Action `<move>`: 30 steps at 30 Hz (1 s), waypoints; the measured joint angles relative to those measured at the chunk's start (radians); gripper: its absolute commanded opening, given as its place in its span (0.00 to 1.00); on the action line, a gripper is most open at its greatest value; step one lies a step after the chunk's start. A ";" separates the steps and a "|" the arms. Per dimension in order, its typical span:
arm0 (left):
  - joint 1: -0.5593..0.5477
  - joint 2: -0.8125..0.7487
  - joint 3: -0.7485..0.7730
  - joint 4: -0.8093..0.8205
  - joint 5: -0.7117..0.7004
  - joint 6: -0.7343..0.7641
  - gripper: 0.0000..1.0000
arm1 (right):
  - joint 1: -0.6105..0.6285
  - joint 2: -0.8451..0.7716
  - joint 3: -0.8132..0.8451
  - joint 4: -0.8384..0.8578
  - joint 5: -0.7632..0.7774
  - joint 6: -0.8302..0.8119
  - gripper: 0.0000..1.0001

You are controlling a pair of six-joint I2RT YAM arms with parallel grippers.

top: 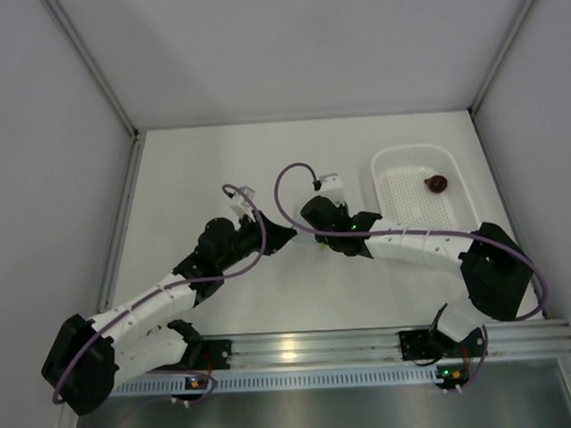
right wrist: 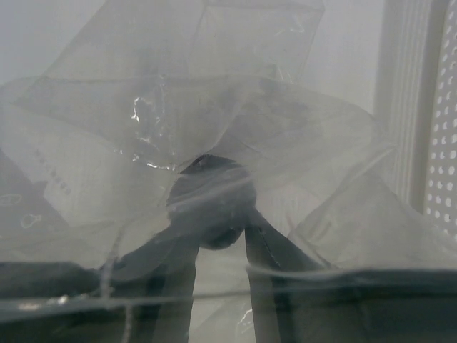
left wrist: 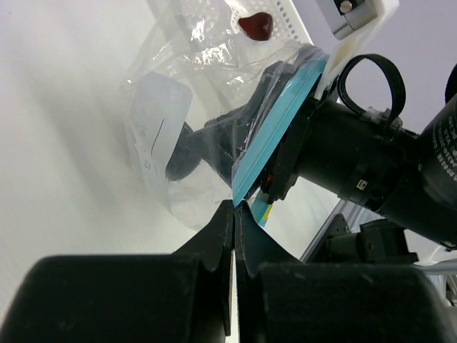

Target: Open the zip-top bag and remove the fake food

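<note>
The clear zip-top bag hangs between my two grippers, with its light blue zip strip open. My left gripper is shut on the lower end of the strip; in the top view it is at table centre. My right gripper reaches inside the bag and is part open at the dark purple-black piece, which also shows through the plastic in the left wrist view. The maroon-brown piece lies in the white basket. The orange piece is out of view.
The white perforated basket stands at the right back of the table and shows at the right edge of the right wrist view. White walls enclose the table on three sides. An aluminium rail runs along the near edge.
</note>
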 measured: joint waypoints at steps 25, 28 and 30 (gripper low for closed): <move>-0.199 0.082 -0.132 0.196 -0.254 0.067 0.00 | -0.001 0.024 -0.169 0.134 -0.209 0.035 0.61; -0.199 0.093 -0.132 0.195 -0.254 0.068 0.00 | -0.002 0.047 -0.168 0.146 -0.219 0.034 0.63; -0.199 0.098 -0.132 0.195 -0.254 0.069 0.00 | -0.003 0.063 -0.168 0.156 -0.230 0.034 0.63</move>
